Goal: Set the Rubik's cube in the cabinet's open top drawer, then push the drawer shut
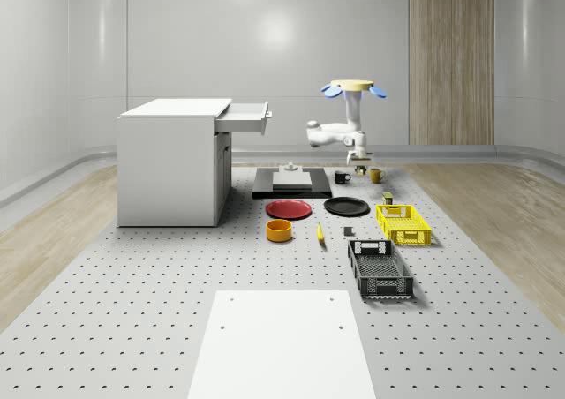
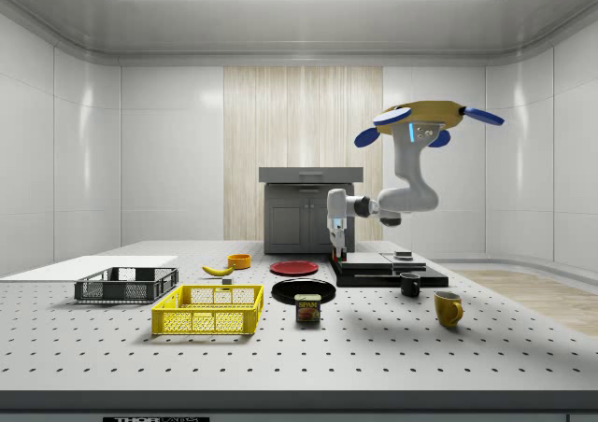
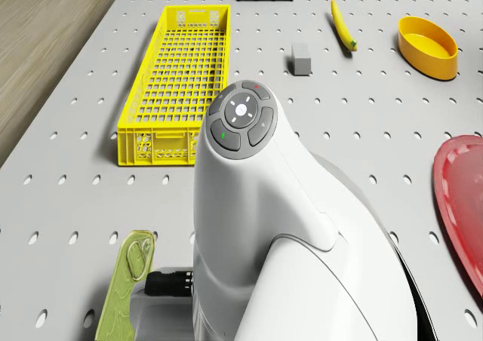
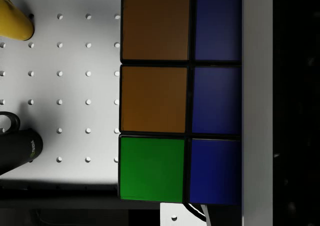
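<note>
A flat yellow drone body (image 2: 422,116) is seen, ringed by blue rotor discs (image 2: 482,115), with a thin light-blue strip lit on the white arm segment just below it. Below the drone body, a glossy white arm (image 2: 411,181) of rounded segments is hung, with darker grey rings shown at the joints. On the arm segment nearest the drone body's camera, a round grey button pad (image 3: 241,119) is set, with a pale centre button, four wedge keys around it and small red and green marks. A black-and-white gripper (image 2: 337,246) is carried at the arm's far end. Beside the arm, black cable fittings (image 3: 170,283) are glimpsed.
</note>
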Controlling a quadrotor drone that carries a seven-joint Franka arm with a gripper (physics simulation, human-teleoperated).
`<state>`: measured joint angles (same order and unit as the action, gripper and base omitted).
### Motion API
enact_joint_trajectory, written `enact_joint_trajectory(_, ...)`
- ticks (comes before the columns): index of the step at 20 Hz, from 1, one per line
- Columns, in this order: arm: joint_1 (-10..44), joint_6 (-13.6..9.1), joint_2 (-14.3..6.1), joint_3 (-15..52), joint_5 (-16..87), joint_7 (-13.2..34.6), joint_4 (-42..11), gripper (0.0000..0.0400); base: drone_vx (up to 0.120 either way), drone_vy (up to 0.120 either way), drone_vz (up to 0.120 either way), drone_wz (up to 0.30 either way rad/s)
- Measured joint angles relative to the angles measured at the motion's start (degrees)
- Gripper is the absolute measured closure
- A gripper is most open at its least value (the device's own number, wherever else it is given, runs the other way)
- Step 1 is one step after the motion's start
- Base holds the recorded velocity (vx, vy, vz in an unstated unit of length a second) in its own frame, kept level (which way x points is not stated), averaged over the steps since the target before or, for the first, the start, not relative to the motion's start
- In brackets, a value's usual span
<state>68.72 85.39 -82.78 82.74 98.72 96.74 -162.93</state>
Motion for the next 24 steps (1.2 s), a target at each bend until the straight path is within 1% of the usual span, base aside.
enact_joint_trajectory(4, 0.11, 0.72, -0.78, 0.11, -0.33, 0.09, 0.02, 0.0078, 0.11, -0.12, 0.12, 0.0)
enact_joint_trajectory(24, 0.53, 3.74, -4.03, 0.49, -1.66, 0.44, 0.11, 0.0078, 0.0, -0.12, 0.12, 0.0)
